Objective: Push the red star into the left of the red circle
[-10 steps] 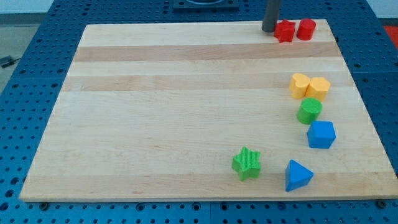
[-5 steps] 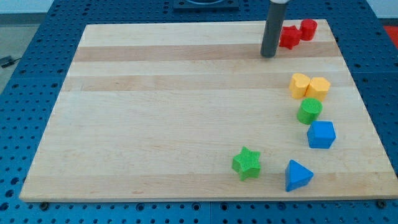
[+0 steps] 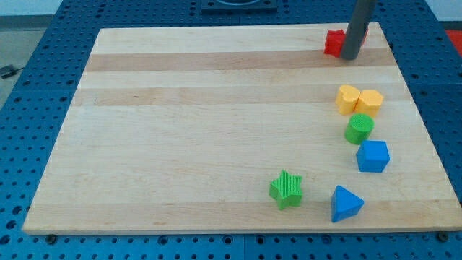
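The red star (image 3: 333, 42) lies near the top right corner of the wooden board (image 3: 216, 130). My dark rod stands just to its right, and my tip (image 3: 350, 56) rests on the board at the star's lower right. The rod covers almost all of the red circle; only a thin red sliver (image 3: 365, 30) shows to the right of the rod. I cannot tell whether star and circle touch.
Two yellow blocks (image 3: 349, 99) (image 3: 370, 102) sit side by side on the right. Below them are a green cylinder (image 3: 359, 128), a blue cube-like block (image 3: 372, 156), a blue triangle (image 3: 345, 203) and a green star (image 3: 286, 189).
My tip has moved from the star's upper left, down, and then right to the star's lower right. The rod now hides the red circle. The red star shifted only slightly.
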Robot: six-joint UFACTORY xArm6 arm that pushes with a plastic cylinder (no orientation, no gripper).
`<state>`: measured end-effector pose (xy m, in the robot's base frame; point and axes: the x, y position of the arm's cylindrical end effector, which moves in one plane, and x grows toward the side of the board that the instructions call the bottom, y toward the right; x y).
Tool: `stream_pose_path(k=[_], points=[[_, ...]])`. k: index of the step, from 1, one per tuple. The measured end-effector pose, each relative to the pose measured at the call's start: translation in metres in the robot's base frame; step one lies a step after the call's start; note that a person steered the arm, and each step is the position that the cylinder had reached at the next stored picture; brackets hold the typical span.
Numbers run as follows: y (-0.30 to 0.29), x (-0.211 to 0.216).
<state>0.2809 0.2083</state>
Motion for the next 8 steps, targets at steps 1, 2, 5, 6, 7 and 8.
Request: stream_pose_path(k=[1,2,5,6,7,8], points=[[0.0,-0.009],[-0.007,0.005],[-0.088,0.01],[-0.073,-0.004],[-0.061,-0.016],[-0.05,-0.019]])
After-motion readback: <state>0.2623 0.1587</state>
